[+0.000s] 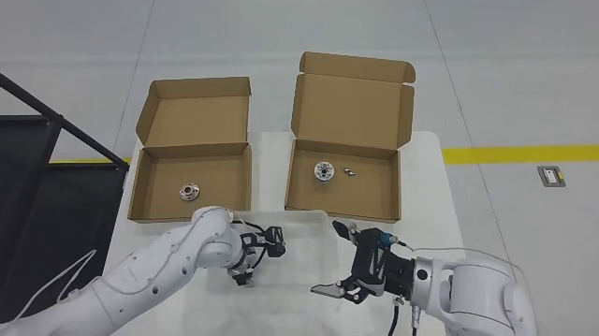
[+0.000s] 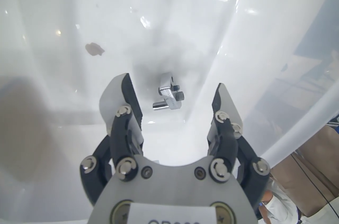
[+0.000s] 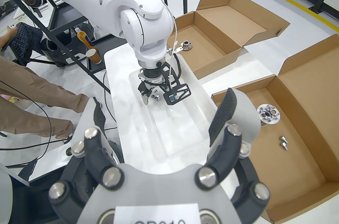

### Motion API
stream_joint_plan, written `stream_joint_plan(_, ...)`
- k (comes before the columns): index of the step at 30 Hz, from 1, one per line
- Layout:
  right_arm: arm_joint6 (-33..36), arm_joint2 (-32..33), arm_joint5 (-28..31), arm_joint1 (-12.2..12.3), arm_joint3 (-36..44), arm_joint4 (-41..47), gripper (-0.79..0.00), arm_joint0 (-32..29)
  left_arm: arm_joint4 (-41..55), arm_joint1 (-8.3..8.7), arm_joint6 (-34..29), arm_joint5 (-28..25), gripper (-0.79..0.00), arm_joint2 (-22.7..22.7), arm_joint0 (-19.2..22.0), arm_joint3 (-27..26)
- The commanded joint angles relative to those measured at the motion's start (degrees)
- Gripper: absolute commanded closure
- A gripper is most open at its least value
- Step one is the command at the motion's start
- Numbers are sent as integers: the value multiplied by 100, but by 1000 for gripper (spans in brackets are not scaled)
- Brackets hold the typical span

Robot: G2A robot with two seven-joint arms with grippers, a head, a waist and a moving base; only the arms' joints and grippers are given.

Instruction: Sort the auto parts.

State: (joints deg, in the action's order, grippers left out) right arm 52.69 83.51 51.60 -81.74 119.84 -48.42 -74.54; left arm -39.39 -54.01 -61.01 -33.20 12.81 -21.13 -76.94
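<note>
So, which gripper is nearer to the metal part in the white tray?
Left. The left gripper hangs open directly over the metal part; the right gripper, also open, is at the other end of the tray.

Right box (image 3: 291, 161) cut off by edge; bolts (image 1: 348, 171) too small to identify.

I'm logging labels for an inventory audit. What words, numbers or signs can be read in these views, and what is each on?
No text reads whole.
On the left claw, white sticker: cut off by the picture's edge.
On the right claw, white tag: cut off likewise.
On the bottle, label: too small.
On the floor plate: any marks too small.
On the metal part, fine marks: too blurred.
</note>
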Motion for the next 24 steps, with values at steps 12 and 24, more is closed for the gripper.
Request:
stream_joint_plan(12,0,0,0,0,0,0,-785,0,-190,-63,19,-43,-271,184,-173,78)
stream_joint_plan(24,0,0,0,0,0,0,-785,0,101,129,411,-461,0,787,-234,-11)
